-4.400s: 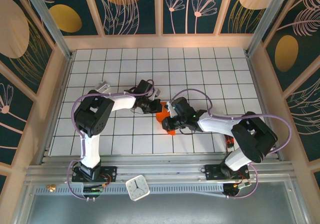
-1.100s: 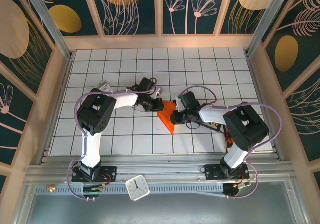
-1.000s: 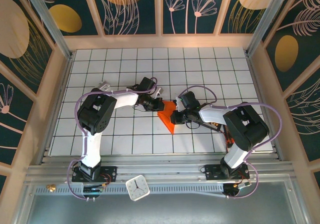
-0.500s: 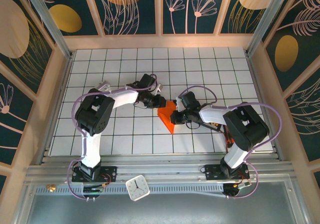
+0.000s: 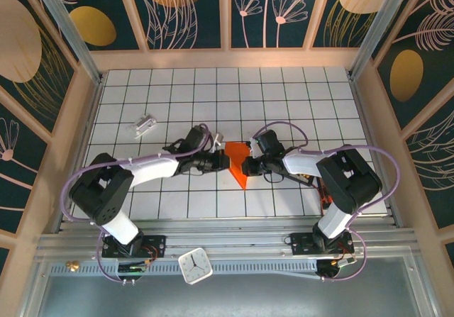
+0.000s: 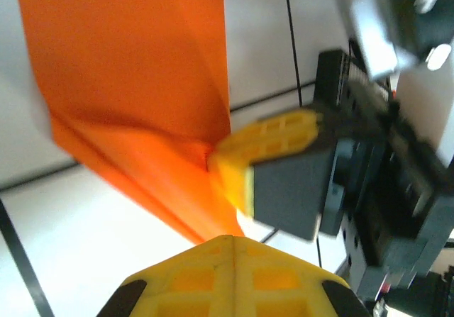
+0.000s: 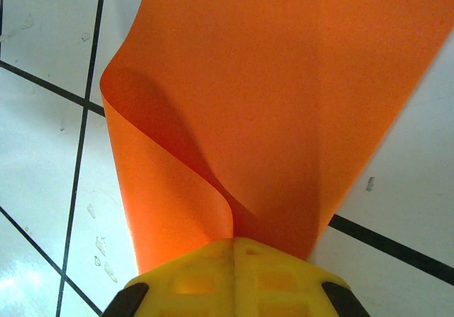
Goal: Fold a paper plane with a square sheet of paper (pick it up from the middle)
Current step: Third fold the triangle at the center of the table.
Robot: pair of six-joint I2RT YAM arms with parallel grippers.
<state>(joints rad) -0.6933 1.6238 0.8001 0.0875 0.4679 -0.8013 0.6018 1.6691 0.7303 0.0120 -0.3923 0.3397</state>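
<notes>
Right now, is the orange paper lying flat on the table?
No, the orange paper curls up into the shut right gripper.

Glowing plain bright orange across the square sheet of paper [image 5: 238,165], deepening to a darker, redder orange in its creases and inside its shaded curl; showing yellow, waffle-patterned fingers on the left gripper [image 6: 233,245] and the right gripper [image 7: 234,245], backed by black housings; wearing white and black along the left arm [image 5: 152,168] and the right arm [image 5: 305,162]. Spreading white tiles ruled with a thin black grid over the table [image 5: 298,97]; framing it in pale wood and dark teal wall panels [image 5: 191,12] printed with gold ovals and pale pink line-drawn leaves and flowers; gleaming silvery white on the small block [image 5: 145,124].
</notes>
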